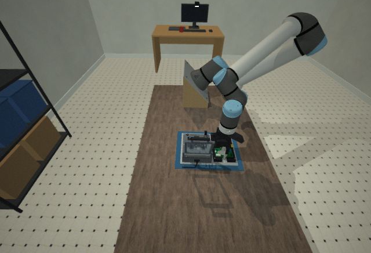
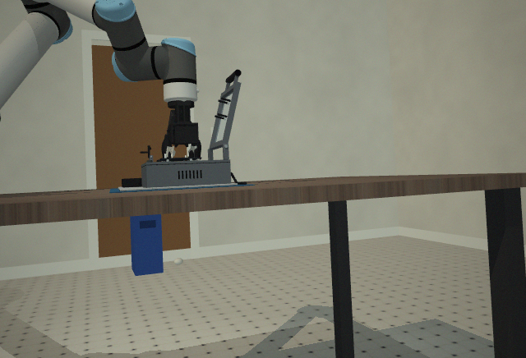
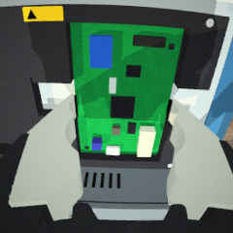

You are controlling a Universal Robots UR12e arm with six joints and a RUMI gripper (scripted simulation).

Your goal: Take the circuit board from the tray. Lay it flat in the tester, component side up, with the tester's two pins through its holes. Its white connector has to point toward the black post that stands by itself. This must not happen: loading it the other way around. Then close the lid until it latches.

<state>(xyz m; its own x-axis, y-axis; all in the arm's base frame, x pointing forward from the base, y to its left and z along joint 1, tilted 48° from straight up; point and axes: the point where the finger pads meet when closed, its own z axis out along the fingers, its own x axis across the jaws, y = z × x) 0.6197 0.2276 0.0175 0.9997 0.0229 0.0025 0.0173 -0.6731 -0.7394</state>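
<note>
The green circuit board (image 3: pixel 121 73) (image 1: pixel 230 154) lies flat, component side up, in the black tray (image 3: pixel 49 49). Its white connector (image 3: pixel 147 141) sits at the near end in the wrist view. My gripper (image 3: pixel 121 98) (image 1: pixel 222 151) (image 2: pixel 182 154) stands straight down over the board, and its pale fingers press on the board's two long edges. The grey tester (image 1: pixel 196 155) (image 2: pixel 186 173) stands just left of the tray in the top view. Its lid (image 1: pixel 197 147) (image 2: pixel 223 112) is raised. A lone black post (image 1: pixel 205 132) (image 2: pixel 148 152) stands at the tester's back edge.
Tester and tray stand on a blue mat (image 1: pixel 179 142) on the long wooden table (image 1: pixel 167 214). The arm's wedge mount (image 1: pixel 195 94) is at the table's far end. A desk with a monitor (image 1: pixel 188 34) stands behind it, and a shelf with boxes (image 1: pixel 18 142) at the left.
</note>
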